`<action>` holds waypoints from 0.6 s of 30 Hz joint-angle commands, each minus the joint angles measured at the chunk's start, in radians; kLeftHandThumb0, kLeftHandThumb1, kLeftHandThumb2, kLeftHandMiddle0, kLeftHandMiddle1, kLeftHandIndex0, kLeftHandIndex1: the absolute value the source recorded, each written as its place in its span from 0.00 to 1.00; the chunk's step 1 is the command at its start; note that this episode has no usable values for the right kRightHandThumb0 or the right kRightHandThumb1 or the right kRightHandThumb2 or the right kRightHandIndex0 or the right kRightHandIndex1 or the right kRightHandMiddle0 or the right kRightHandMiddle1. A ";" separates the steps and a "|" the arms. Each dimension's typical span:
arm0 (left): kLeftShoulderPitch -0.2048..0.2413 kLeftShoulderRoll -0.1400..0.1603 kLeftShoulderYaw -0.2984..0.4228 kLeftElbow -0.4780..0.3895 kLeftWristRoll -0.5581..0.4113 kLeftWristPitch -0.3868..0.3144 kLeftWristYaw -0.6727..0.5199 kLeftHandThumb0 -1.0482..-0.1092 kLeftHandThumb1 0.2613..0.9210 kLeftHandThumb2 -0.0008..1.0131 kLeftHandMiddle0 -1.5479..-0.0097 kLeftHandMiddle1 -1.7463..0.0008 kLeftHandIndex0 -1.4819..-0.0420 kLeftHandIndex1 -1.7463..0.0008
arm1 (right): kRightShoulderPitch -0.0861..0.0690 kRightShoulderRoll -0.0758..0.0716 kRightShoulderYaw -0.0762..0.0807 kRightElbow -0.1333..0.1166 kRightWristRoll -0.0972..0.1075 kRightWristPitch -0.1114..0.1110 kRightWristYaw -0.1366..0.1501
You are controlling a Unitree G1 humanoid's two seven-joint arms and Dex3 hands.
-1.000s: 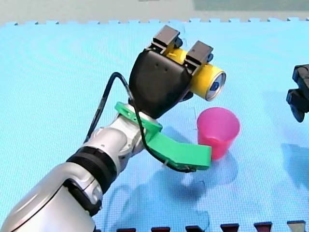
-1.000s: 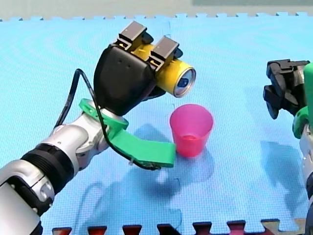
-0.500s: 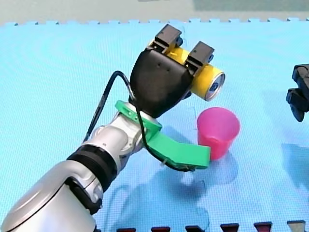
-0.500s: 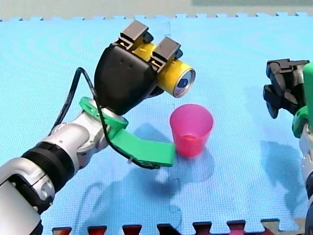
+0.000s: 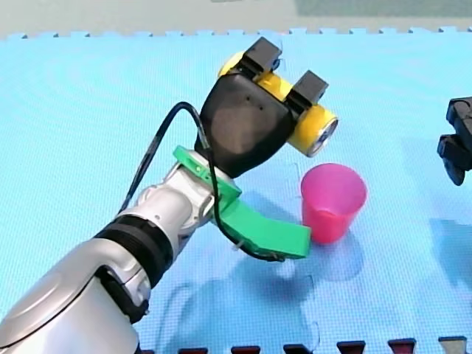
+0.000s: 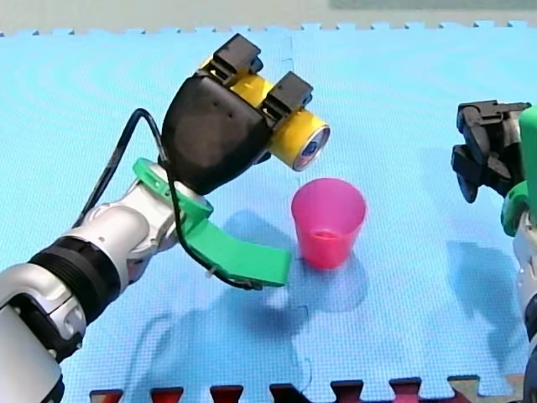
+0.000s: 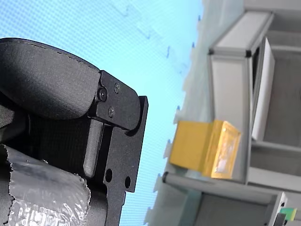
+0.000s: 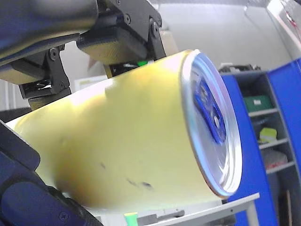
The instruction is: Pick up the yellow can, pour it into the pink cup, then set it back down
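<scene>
Where the blue foam mat [image 5: 88, 110] ends nearest the robot, a row of dark red interlocking tiles [image 6: 252, 393] borders it. Entering from the lower left, the left arm [image 5: 140, 243] rises over the mat, with a black cable [image 5: 158, 155] looping off its wrist and a green bracket [image 5: 258, 228] projecting toward the pink cup [image 5: 333, 203]. This bracket ends near the cup's lower left side but stays apart from it. Open end up, the cup stands upright on the mat. Above it and slightly to its left, the left hand [image 5: 247, 129] is closed firmly around the yellow can [image 5: 313, 129], with two fingers [image 5: 310, 85] hooked over the body. Held clear of the rim, the can is tilted, lid end lowest and facing the cup. Black palm housing hides most of the can body. Well apart at the right edge, the right hand [image 6: 487, 155] hangs above the mat holding nothing; its degree of opening cannot be determined.
</scene>
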 commanded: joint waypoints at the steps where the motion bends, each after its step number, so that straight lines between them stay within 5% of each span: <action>1: -0.006 0.008 -0.001 -0.013 0.003 0.007 -0.001 0.71 0.91 0.00 0.46 0.38 0.32 0.75 | 0.000 -0.005 -0.001 0.000 0.001 0.000 -0.001; 18: 0.015 0.009 0.023 -0.050 -0.029 0.007 -0.020 0.72 0.89 0.00 0.40 0.53 0.25 0.95 | 0.000 -0.011 -0.003 0.005 0.000 -0.001 0.004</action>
